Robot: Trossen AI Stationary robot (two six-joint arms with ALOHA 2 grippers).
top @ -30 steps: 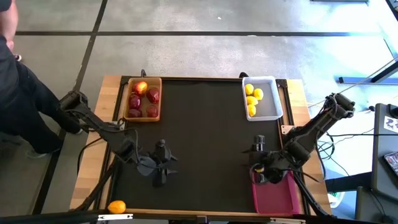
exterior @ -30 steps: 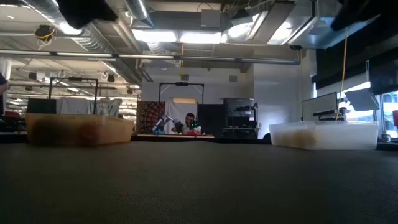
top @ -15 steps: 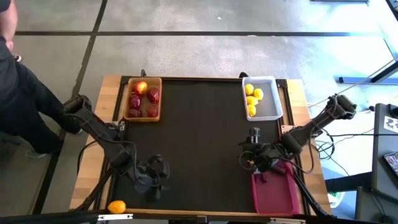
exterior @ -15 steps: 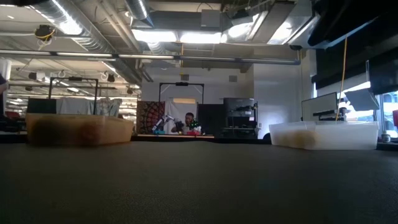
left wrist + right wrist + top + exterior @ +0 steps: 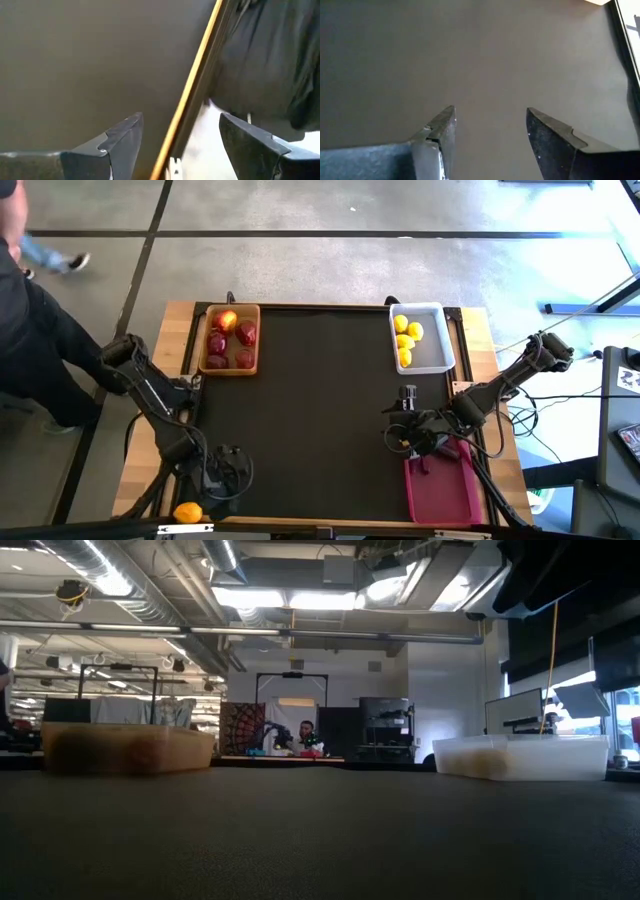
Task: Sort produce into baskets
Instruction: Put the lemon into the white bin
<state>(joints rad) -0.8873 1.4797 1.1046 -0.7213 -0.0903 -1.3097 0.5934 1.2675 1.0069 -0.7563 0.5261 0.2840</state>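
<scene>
- Left gripper (image 5: 177, 145) down at the near-left corner of the counter (image 5: 320, 410), jaws spread wide, nothing between them; mat edge and a yellow strip showing through the gap.
- Just beside it in the high view, one orange fruit (image 5: 187, 512) sitting on the counter's wooden near edge, roundish, no clear long axis.
- Right gripper (image 5: 490, 135) hanging over bare dark mat, jaws parted and empty, just off the far end of the pink basket (image 5: 445, 492).
- Pink basket at near right, long axis running near to far, nothing visible inside.
- Far left: tan plastic basket (image 5: 229, 338), long axis near to far, four dark red round fruits (image 5: 246, 334) plus one paler yellow-red fruit (image 5: 226, 320) at its far end.
- Far right: white basket (image 5: 422, 337), same near-to-far lie, four yellow fruits (image 5: 406, 341) bunched along its left side.
- Low view: tan plastic basket at left, white basket at right, both sitting level on the mat.
- Person (image 5: 25, 320) in dark clothes standing off the counter's left side.
</scene>
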